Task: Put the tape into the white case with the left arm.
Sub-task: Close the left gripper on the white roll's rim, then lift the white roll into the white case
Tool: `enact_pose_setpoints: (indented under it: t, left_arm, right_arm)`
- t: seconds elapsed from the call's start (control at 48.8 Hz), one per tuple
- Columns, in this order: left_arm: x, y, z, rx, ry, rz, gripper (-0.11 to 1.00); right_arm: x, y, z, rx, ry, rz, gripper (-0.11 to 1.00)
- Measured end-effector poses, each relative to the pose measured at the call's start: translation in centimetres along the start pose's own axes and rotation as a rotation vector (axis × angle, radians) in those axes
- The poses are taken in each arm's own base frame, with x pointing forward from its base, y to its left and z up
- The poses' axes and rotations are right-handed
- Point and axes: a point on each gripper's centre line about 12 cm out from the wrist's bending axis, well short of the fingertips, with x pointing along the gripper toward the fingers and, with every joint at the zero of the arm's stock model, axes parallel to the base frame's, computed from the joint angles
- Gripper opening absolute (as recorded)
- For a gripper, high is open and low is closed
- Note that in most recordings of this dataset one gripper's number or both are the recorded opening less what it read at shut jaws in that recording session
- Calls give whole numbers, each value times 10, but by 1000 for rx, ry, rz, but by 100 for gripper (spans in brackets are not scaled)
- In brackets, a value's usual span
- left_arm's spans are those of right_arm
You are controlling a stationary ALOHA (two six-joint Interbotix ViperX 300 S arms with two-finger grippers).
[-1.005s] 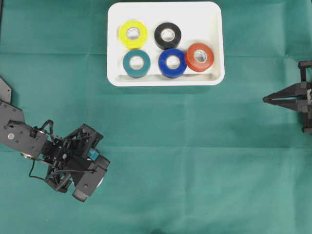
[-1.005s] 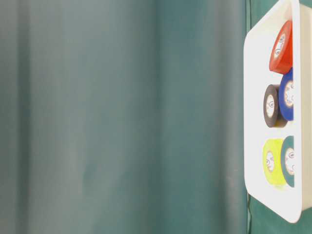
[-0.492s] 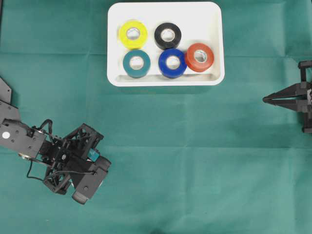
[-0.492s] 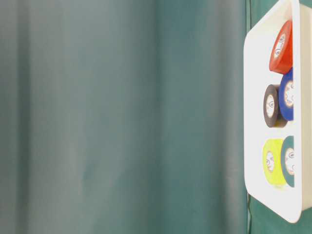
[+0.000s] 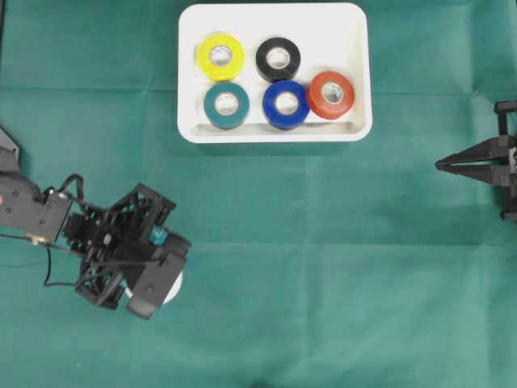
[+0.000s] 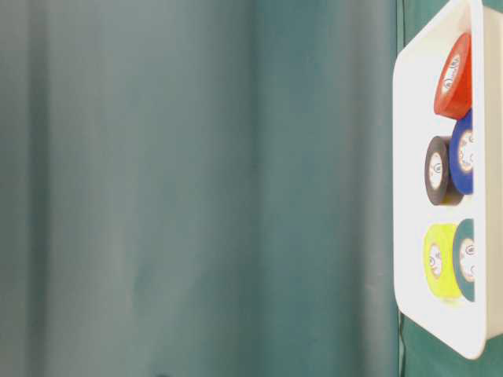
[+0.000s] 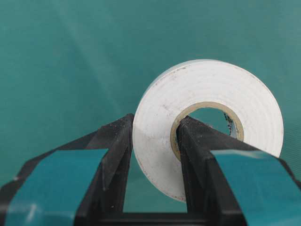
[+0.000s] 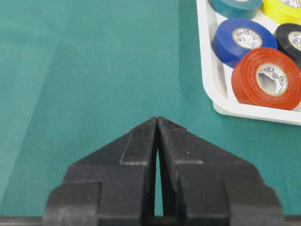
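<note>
White tape roll (image 7: pixel 207 125) sits pinched in the left gripper (image 7: pixel 153 136): one teal-banded finger (image 7: pixel 110 155) outside the roll's wall, the other finger through the cardboard core, so jaws clamp the wall. In the left wrist view the roll fills centre-right of frame, flat face toward the camera, green cloth (image 7: pixel 70 56) behind it.

Overhead view: left gripper (image 5: pixel 149 279) at lower left of frame, w/ a sliver of the white tape roll (image 5: pixel 173 288) peeking out at its lower right edge. Rest of roll hidden under the black arm. Can't tell from above whether roll touches the cloth.

White case (image 5: pixel 352 71) is at top centre of the overhead frame, well apart from the left gripper. Inside it, five rolls: yellow roll (image 5: pixel 220 56) upper left, black roll (image 5: pixel 278 58) next to it, teal roll (image 5: pixel 225 105) lower left, blue roll (image 5: pixel 284 104) centre bottom, red roll (image 5: pixel 330 94) at right, tilted against the rim & touching the blue one.

Right gripper (image 5: pixel 446 165) at right edge, mid-height, fingers pressed together to a point, nothing btw them. Right wrist view: right gripper (image 8: pixel 157 123) tips meet at bottom centre; case corner (image 8: pixel 221 106) w/ red & blue rolls at upper right.

Table-level view: case edge (image 6: pixel 405 196) at right side only.
</note>
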Motion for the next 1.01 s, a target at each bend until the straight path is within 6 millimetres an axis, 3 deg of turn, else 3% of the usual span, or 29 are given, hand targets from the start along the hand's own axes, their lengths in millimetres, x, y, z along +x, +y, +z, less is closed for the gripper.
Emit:
enact_pose_setpoints:
  t: [0.554,1.005]
  left_arm:
    - [1,123,-17,-293,-45,204,26]
    - [8,201,-12,-413,-63,302,26]
  right_arm:
    - [0,0,0,0,-3,0,-9]
    - [0,0,0,0,-2,0,-9]
